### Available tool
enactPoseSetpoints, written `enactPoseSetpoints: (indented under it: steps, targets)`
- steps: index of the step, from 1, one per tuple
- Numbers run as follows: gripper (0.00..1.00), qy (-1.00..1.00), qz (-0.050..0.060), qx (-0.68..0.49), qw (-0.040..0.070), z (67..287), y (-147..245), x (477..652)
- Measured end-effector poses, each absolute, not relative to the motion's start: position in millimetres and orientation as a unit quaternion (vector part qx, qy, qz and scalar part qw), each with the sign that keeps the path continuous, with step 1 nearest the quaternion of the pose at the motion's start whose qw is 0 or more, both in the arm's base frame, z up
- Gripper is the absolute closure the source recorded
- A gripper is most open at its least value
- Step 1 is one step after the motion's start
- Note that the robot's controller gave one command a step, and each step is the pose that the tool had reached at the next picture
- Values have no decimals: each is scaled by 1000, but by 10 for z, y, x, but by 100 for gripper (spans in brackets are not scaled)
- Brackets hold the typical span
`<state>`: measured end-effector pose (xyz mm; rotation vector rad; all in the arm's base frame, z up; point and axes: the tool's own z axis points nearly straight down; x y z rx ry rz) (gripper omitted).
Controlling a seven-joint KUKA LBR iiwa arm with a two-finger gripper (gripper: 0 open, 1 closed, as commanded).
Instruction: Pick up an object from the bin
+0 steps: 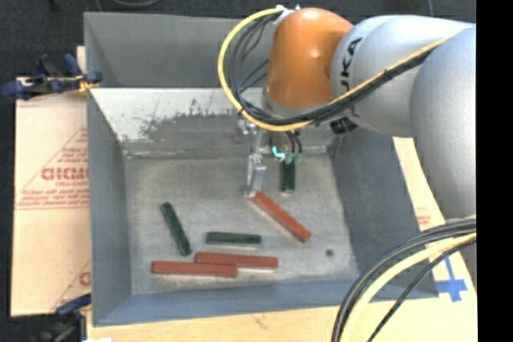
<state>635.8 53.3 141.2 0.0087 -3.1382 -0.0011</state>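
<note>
The gripper [271, 187] hung low in the middle of the grey metal bin [108, 212], toward the back wall. Its two fingers [256, 175] pointed down and stood apart, with nothing visible between them. The nearest thing was a red bar [279, 217] lying flat on the bin floor and slanting from upper left to lower right. Its upper end sat right at the tip of the lighter finger, though whether the two touched could not be told. The bar lay off to one side of the gap, not between the fingers.

Farther toward the front lay two more red bars, one [236, 259] just beside the other [195, 269] and partly overlapping it in length. A dark green bar [233, 238] lay level just behind them, and another green bar [175, 228] lay tilted to its left, all well apart from the gripper.

The slanted red bar looked like a stiff, light, straight-sided stick, unlikely to bend or break. Its faces might be smooth, so a pinch across its narrow width near mid-length seemed the safest hold. Gripped at one end, it would probably swing or slip out.
</note>
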Motion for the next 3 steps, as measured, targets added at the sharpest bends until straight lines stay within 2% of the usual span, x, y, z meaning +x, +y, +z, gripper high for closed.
enactPoseSetpoints:
  steps: [1,2,3]
  targets:
    - [0,-1000,1,17,4,657,37,5728]
    - [100,-1000,0,18,-2,709,67,5773]
    - [100,-994,0,106,-5,2058,504,5337]
